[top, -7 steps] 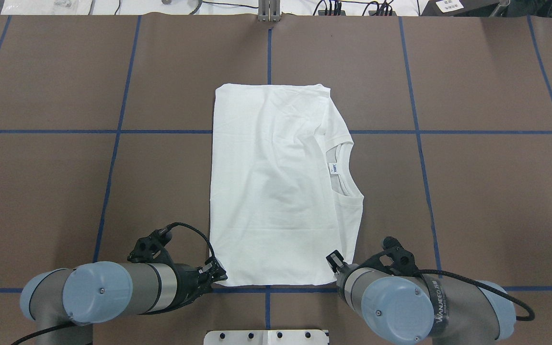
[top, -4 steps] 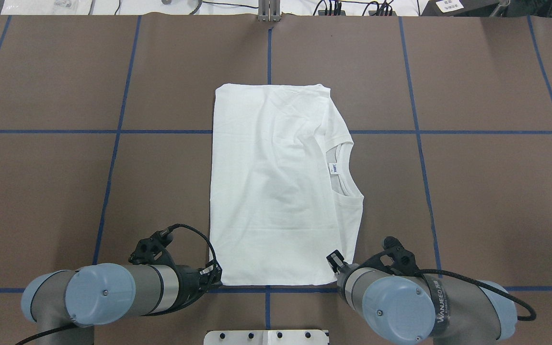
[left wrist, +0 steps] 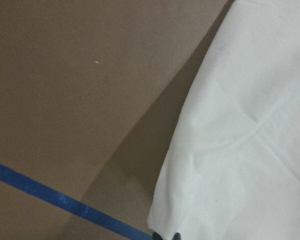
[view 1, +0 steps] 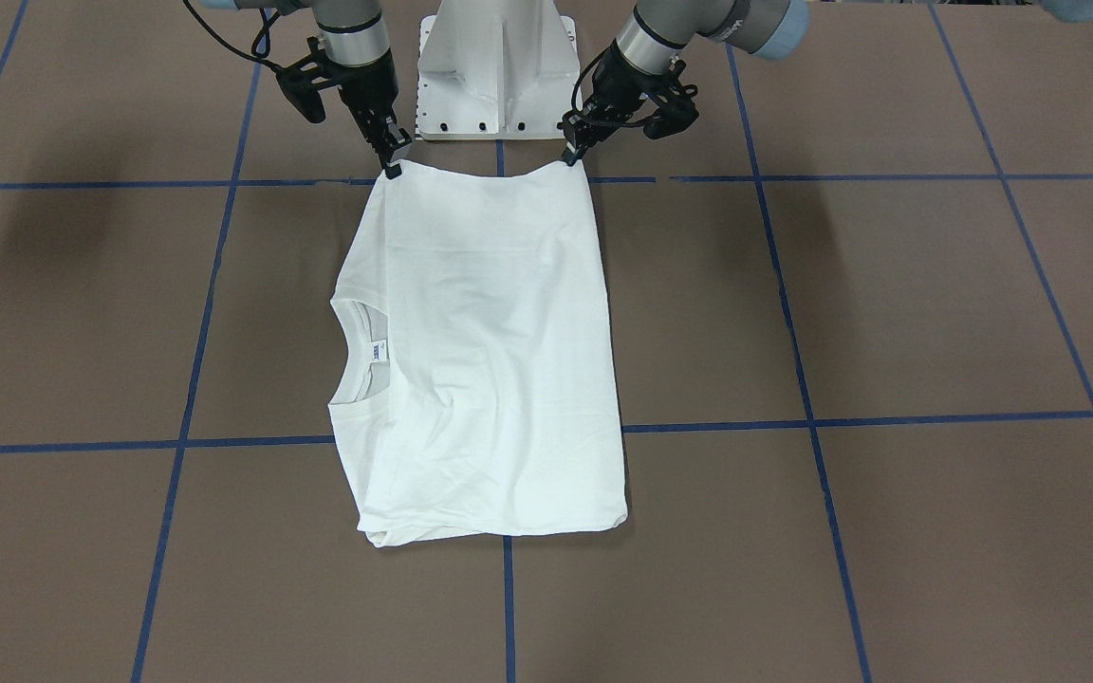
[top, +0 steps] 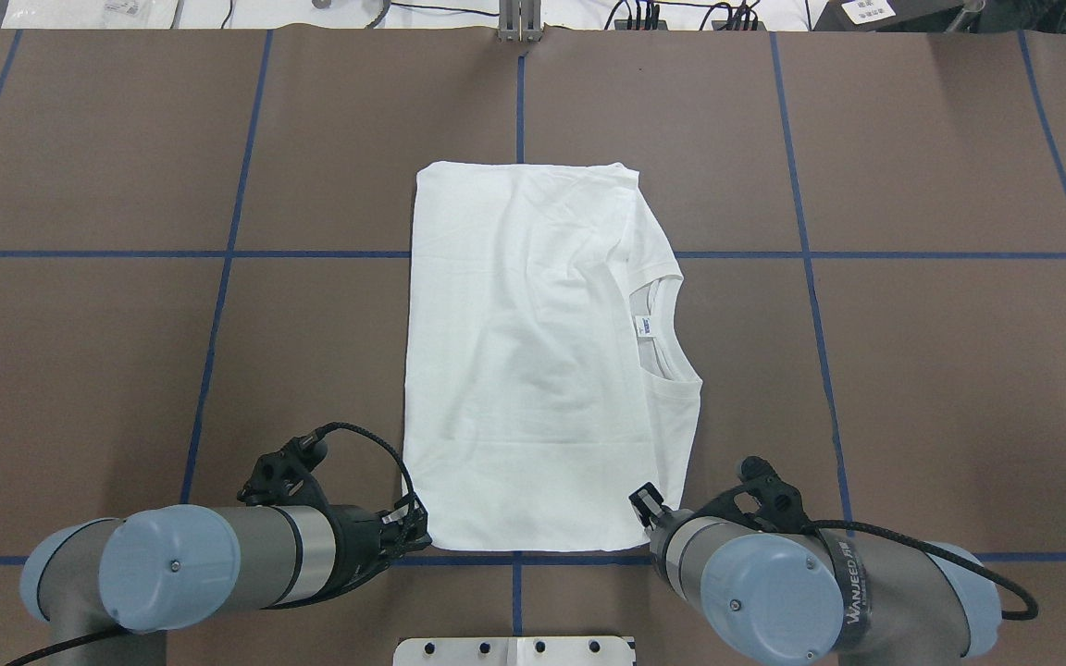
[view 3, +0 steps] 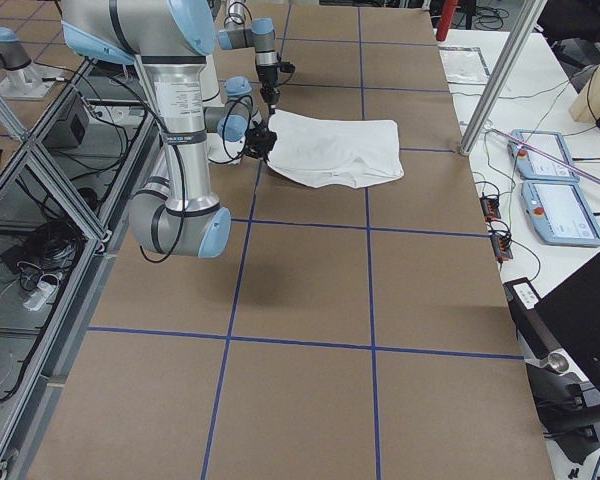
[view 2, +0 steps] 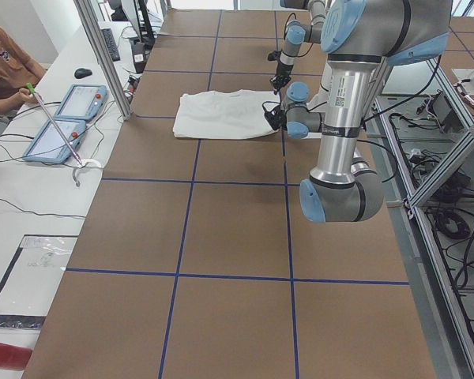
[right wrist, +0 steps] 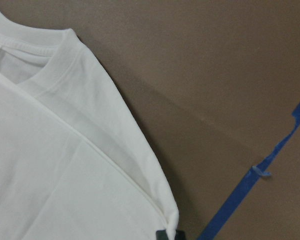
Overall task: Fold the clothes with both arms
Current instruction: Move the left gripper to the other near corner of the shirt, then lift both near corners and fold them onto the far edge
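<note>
The white T-shirt (top: 533,370) lies folded into a tall rectangle at the table's middle, and no black text shows. Its ribbed collar (top: 674,324) and neck label (top: 644,324) face the robot's right. My left gripper (top: 417,530) is shut on the shirt's near left corner, which shows slightly raised in the left wrist view (left wrist: 230,150). My right gripper (top: 649,511) is shut on the near right corner, below the collar in the right wrist view (right wrist: 65,175). In the front view, the left gripper (view 1: 570,156) and the right gripper (view 1: 393,169) each pinch a corner of the shirt (view 1: 480,360).
The white pedestal base (view 1: 497,66) stands just behind both grippers. Blue tape lines (top: 218,254) cross the brown table. An operator (view 2: 4,67) sits beside control tablets (view 2: 63,118) past the far edge. Cables (top: 681,14) lie along that edge.
The left arm has risen slightly, with its gripper still at the near left corner. The right arm and the shirt have barely moved.
</note>
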